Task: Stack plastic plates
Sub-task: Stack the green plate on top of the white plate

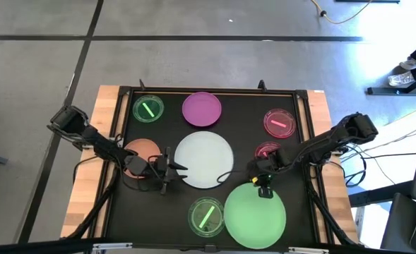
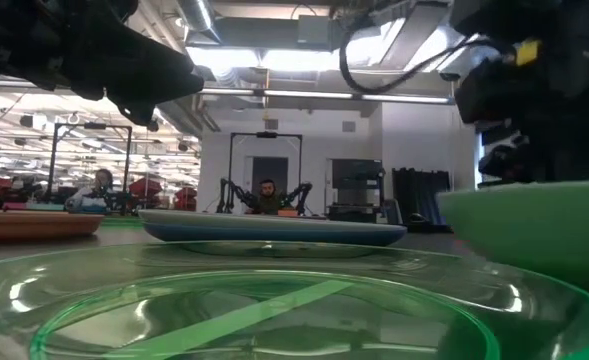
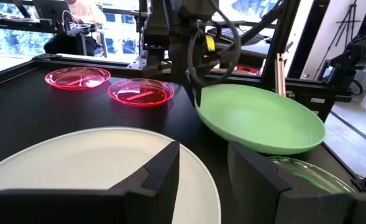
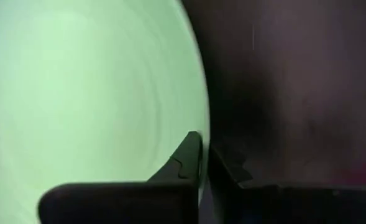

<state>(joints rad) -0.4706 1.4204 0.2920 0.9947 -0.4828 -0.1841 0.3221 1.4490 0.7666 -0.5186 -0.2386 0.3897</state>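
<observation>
My right gripper [image 1: 263, 185] is shut on the far rim of the large green plate [image 1: 256, 212] near the table's front edge. My left gripper [image 1: 167, 169] is open at the left rim of the large white plate [image 1: 204, 161] in the table's middle. In the left wrist view one finger [image 3: 167, 168] stands over the white plate [image 3: 96, 168] and the other [image 3: 254, 171] beside it. The orange plate [image 1: 143, 152] lies under the left arm. A purple plate [image 1: 201, 108], two small pink plates [image 1: 279, 122] [image 1: 268, 151] and two small clear green plates [image 1: 148, 108] [image 1: 206, 215] lie flat. My right gripper pinches the green plate's far rim [image 4: 198, 146] between its two fingers, one on the upper face and one underneath, reaching in from the table's right. The held side [image 3: 201, 99] is raised off the table and the plate sits tilted. My left gripper: I cannot tell whether it touches the white plate.
The black mat is framed by a raised rail [image 1: 215, 89] with wooden table edges [image 1: 87, 183] outside it. One small clear green plate [image 3: 307, 171] lies just under the raised green plate's side. The two pink plates [image 3: 139, 93] sit behind the right arm.
</observation>
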